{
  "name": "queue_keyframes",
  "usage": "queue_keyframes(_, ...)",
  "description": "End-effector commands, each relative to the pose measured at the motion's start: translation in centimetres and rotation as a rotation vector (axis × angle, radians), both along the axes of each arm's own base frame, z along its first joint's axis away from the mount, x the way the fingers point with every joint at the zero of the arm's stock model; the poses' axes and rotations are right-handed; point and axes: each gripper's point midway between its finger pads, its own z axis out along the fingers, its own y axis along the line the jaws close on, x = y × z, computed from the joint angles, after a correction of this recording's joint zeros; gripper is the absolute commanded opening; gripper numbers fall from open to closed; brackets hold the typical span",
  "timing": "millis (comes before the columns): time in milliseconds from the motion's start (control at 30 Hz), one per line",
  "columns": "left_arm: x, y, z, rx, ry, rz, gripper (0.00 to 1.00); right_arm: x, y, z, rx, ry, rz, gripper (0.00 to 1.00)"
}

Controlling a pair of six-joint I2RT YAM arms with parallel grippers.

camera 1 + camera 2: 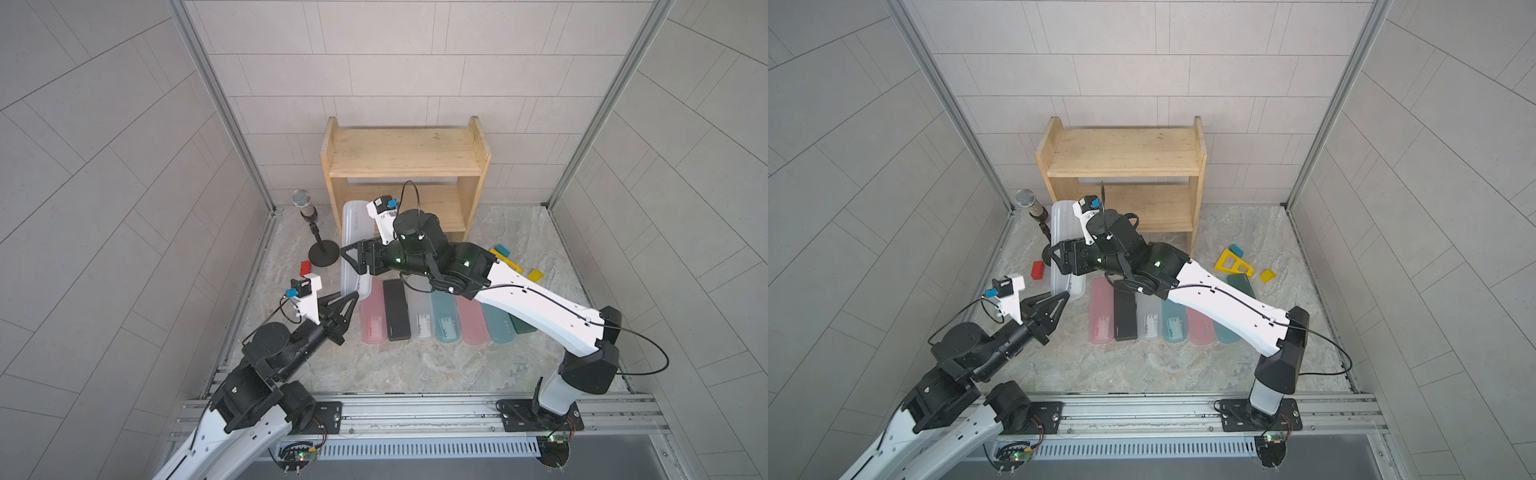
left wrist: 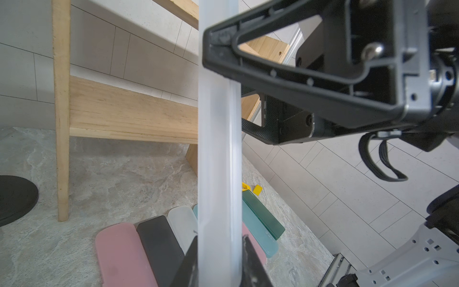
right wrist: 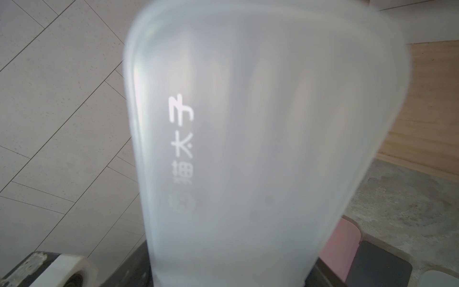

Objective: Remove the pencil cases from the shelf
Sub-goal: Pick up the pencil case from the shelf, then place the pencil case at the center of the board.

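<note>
A frosted white pencil case (image 1: pixel 353 224) hangs above the floor, in front of the shelf's left end, and both shelf boards are bare. My left gripper (image 1: pixel 353 296) is shut on the case's near end, a finger on each flat face (image 2: pixel 219 241). My right gripper (image 1: pixel 351 259) reaches in from the right and is shut across the width of the same case (image 3: pixel 260 149) at mid-length. Several more pencil cases lie side by side on the floor: pink (image 1: pixel 372 316), black (image 1: pixel 397 309), frosted white (image 1: pixel 419 320), teal (image 1: pixel 445 320) and others, partly under the right arm.
A microphone on a round-footed stand (image 1: pixel 309 216) is just left of the held case, with a red block (image 1: pixel 305 268) beside it. A yellow triangular frame (image 1: pixel 1233 264), a small teal block (image 1: pixel 1236 250) and a yellow wedge (image 1: pixel 1266 275) lie at the right.
</note>
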Motion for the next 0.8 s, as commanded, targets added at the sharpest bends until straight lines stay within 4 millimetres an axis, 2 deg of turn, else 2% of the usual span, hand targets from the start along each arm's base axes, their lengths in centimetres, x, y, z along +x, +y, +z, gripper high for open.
queue_keyframes(0, 0.1, 0.9, 1.2, -0.028, -0.046, 0.042, 0.07, 0.3, -1.4, -0.9, -0.059, -0.014, -0.048, 0.35)
queue_keyframes(33, 0.1, 1.0, 1.2, -0.029, -0.046, 0.047, 0.1, 0.4, -1.6, -1.1, -0.065, -0.013, -0.052, 0.32)
queue_keyframes(100, 0.2, 1.9, 1.0, -0.03, -0.04, 0.09, 0.24, 0.5, -2.0, -1.6, -0.076, -0.006, -0.063, 0.3)
queue_keyframes(167, 0.5, 3.3, 0.5, -0.026, -0.025, 0.165, 0.49, 0.7, -2.5, -2.4, -0.089, 0.004, -0.082, 0.29)
queue_keyframes(300, 0.4, 6.3, -0.2, -0.018, -0.008, 0.301, 0.87, 1.4, -3.8, -4.5, -0.109, 0.038, -0.113, 0.29)
queue_keyframes(333, 0.4, 7.0, -0.3, -0.015, -0.001, 0.337, 0.99, 1.5, -4.2, -5.2, -0.119, 0.048, -0.116, 0.29)
queue_keyframes(400, 0.3, 8.6, -0.5, -0.01, 0.016, 0.409, 1.0, 1.7, -4.6, -6.9, -0.147, 0.072, -0.115, 0.29)
queue_keyframes(467, 0.1, 9.8, -0.6, 0.006, 0.02, 0.459, 1.0, 1.4, -4.0, -9.4, -0.168, 0.131, -0.093, 0.29)
queue_keyframes(567, -0.2, 11.1, -0.5, 0.041, 0.028, 0.517, 1.0, 0.3, -1.4, -12.7, -0.169, 0.227, -0.019, 0.29)
queue_keyframes(700, -0.6, 12.5, -0.5, 0.079, 0.046, 0.571, 1.0, -1.3, 2.7, -15.8, -0.146, 0.303, 0.053, 0.3)
queue_keyframes(767, -1.0, 13.2, -0.4, 0.086, 0.049, 0.593, 1.0, -1.5, 4.6, -17.5, -0.128, 0.357, 0.076, 0.32)
